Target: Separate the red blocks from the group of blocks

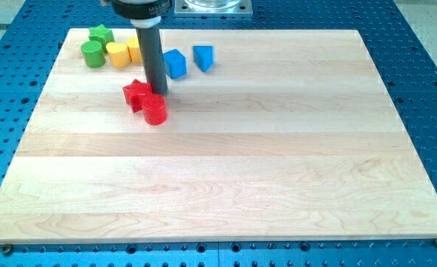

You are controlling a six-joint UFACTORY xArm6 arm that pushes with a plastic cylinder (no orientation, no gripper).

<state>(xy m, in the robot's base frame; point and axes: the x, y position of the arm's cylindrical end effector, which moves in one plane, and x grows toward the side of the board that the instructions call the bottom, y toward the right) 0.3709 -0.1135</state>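
A red star block (135,94) and a red cylinder block (154,109) lie touching each other at the upper left of the wooden board (225,185). My tip (159,92) stands right behind them, touching or nearly touching the red cylinder's top edge and the star's right side. The other blocks sit above in a row: a green star (101,34), a green cylinder (93,53), a yellow heart-like block (117,54), a yellow block (134,48) partly hidden by the rod, a blue cube (175,63) and a blue triangular block (203,57).
The board lies on a blue perforated table (426,44). The arm's dark mount (140,7) hangs over the board's top edge. A metal base plate (212,6) stands beyond the top edge.
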